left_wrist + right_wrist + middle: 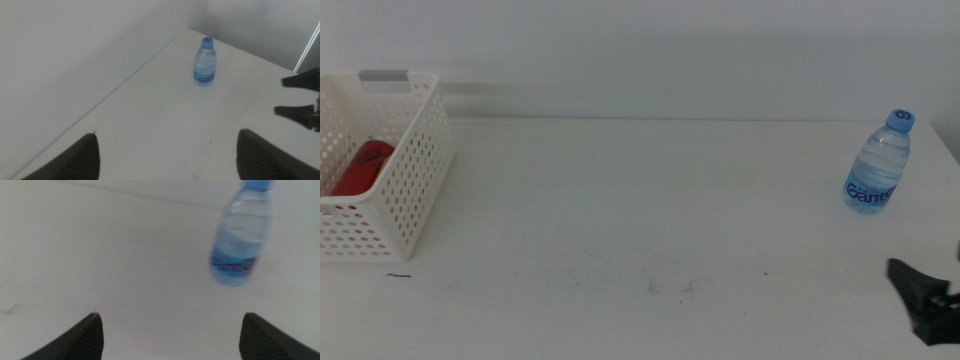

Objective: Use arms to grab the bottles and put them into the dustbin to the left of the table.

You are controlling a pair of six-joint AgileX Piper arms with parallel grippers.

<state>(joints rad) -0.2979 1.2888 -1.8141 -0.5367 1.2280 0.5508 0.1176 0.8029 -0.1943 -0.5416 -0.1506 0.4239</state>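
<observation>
A small clear water bottle (877,165) with a blue cap and blue label stands upright at the far right of the white table (650,200). The white perforated dustbin (405,195) stands at the table's left end with the slim red can (362,167) lying inside. The yellow tea bottle is out of view. My right gripper (923,300) is open and empty at the bottom right, short of the bottle; the bottle shows blurred in the right wrist view (242,235), ahead of the spread gripper (171,325). My left gripper (167,145) is open and empty, out of the middle view, and faces the bottle (205,62) from far off.
A grey handle bar (384,76) sits on the dustbin's far rim. A pale wall runs along the table's back edge. Faint dark marks (670,287) lie on the tabletop near the front middle. The right gripper (280,96) also shows in the left wrist view, jaws apart.
</observation>
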